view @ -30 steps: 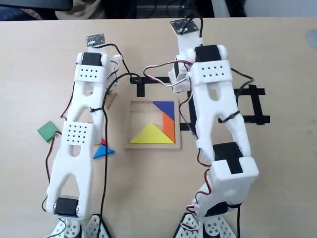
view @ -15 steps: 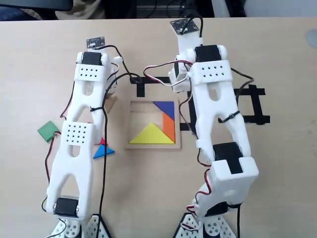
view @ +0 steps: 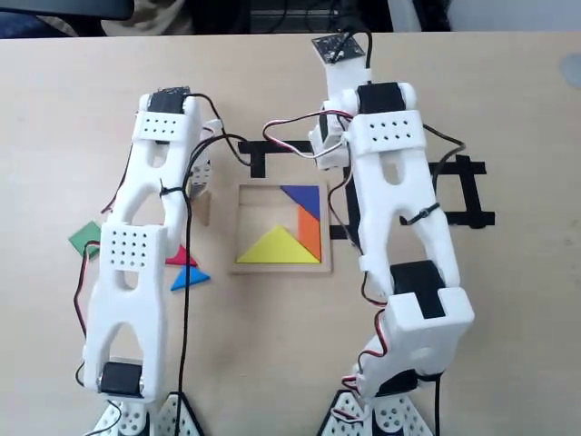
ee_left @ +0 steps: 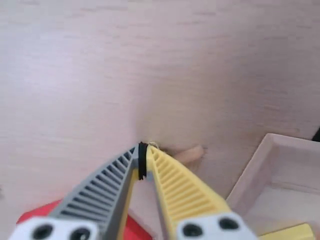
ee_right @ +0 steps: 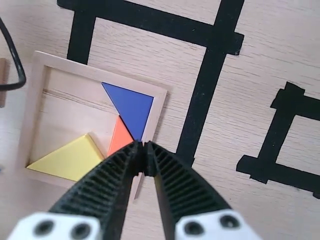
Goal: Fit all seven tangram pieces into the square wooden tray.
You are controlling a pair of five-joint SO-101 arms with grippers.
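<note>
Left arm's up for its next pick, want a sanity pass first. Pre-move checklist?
1. Tray has free room: ok; blue, orange, yellow seated, rest bare.
2. Left pincer open for a pick: not ok, shut.
3. Right pincer clear of tray: cannot tell; shut, lined up with its rim in the wrist view.
4. Loose pieces left of tray: ok; green, red, small blue lie flat.
5. All seven pieces found: cannot tell, left arm covers some table.

In the wooden tray [view: 259,207]: yellow piece [view: 272,246], orange piece [view: 311,236], blue piece [view: 303,197]
</note>
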